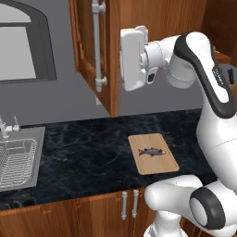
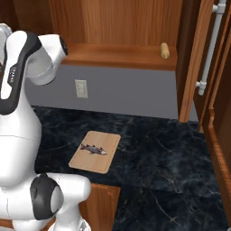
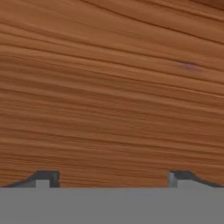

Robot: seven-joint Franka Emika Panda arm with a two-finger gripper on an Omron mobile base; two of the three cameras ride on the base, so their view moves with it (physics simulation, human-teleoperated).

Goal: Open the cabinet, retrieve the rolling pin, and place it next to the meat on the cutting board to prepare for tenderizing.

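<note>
One rolling pin (image 2: 164, 50) is lying inside the open cabinet (image 2: 118, 54) at upper right, one meat (image 2: 93, 149) is resting on the cutting board (image 2: 106, 160), jaws released

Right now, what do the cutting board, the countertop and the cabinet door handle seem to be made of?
Cutting board: pale wood, matte, going by its tan colour and darker rim.
Countertop: looks like polished dark stone, perhaps marble; black with thin pale veins.
Cabinet door handle: probably metal, a smooth grey bar on round mounts.
</note>
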